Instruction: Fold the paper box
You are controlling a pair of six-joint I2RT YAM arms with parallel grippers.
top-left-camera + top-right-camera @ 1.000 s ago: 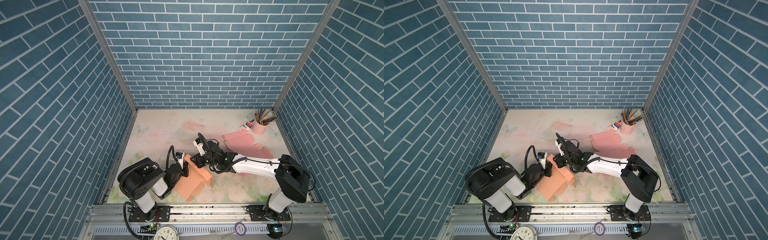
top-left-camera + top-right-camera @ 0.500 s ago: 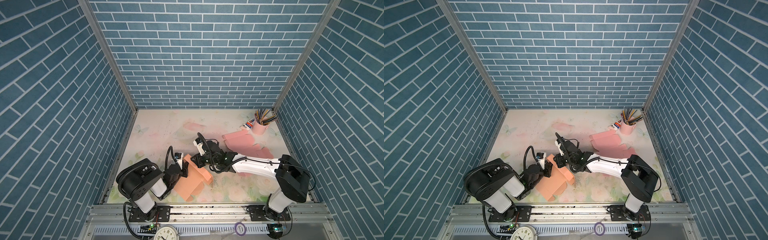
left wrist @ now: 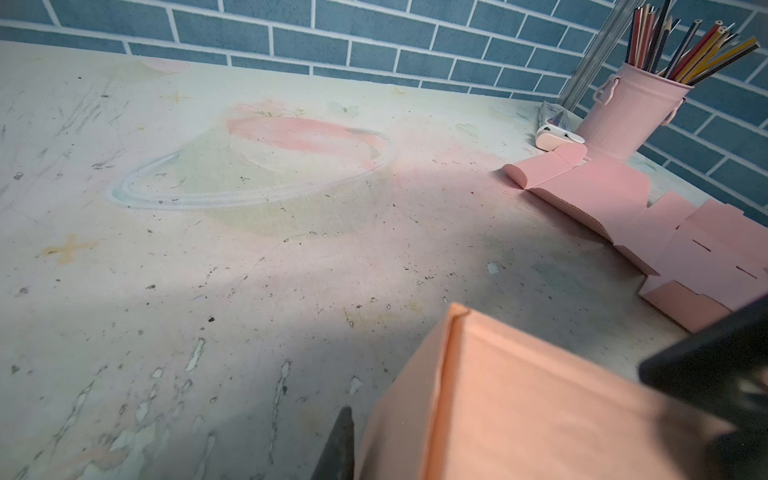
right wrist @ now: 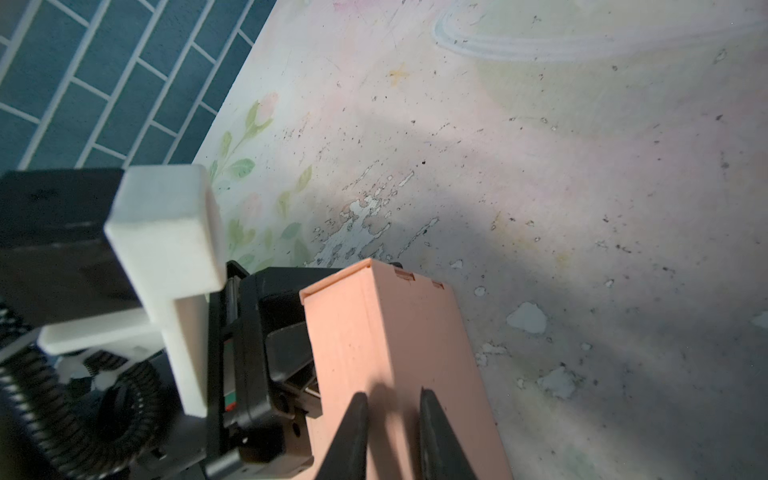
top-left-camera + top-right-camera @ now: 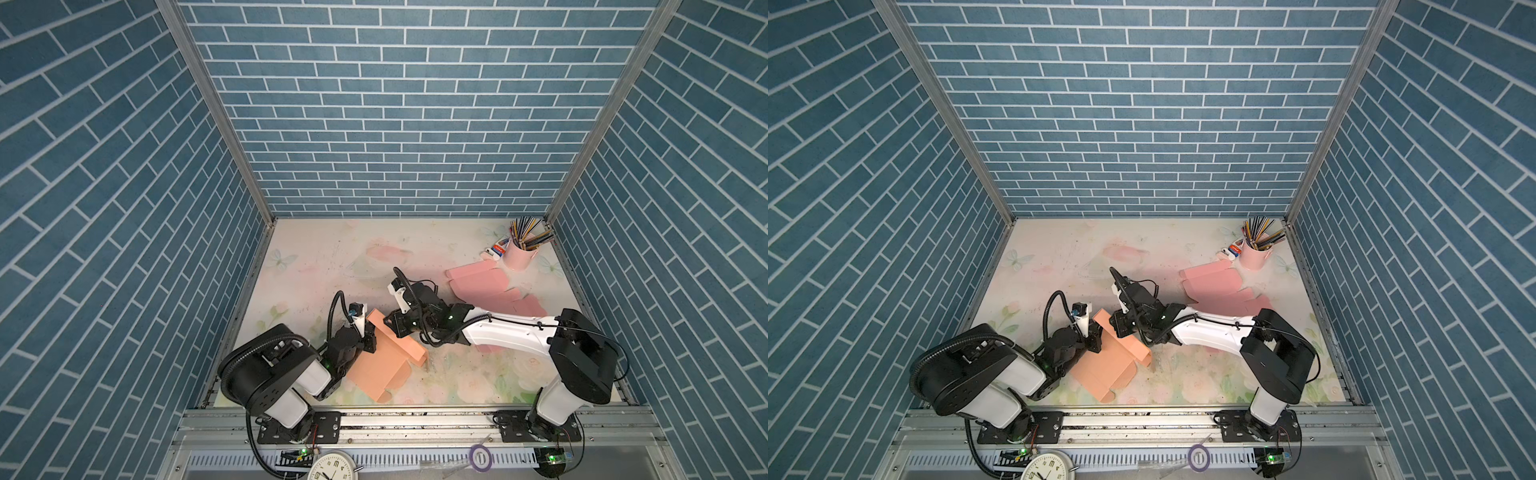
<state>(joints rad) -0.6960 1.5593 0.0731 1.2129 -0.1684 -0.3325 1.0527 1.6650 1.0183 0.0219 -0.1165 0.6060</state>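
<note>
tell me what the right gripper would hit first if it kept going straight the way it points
The orange paper box: the right gripper points along its raised folded wall, fingers seemingly resting on it. Contact is hard to confirm.

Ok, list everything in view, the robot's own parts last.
paper box: one, orange, partly folded, front of table between the grippers
flat box blanks: several overlapping, pink, right rear
pencil cup: one, pink, far right corner
coloured pencils: many, mixed, in the cup
small item: one, white, beside the cup
clock: one, white, below the front rail
tape ring: one, purple, front rail
table: one, pale floral
left gripper: one, black, at the box's left side
right gripper: one, black, over the box's wall
</note>
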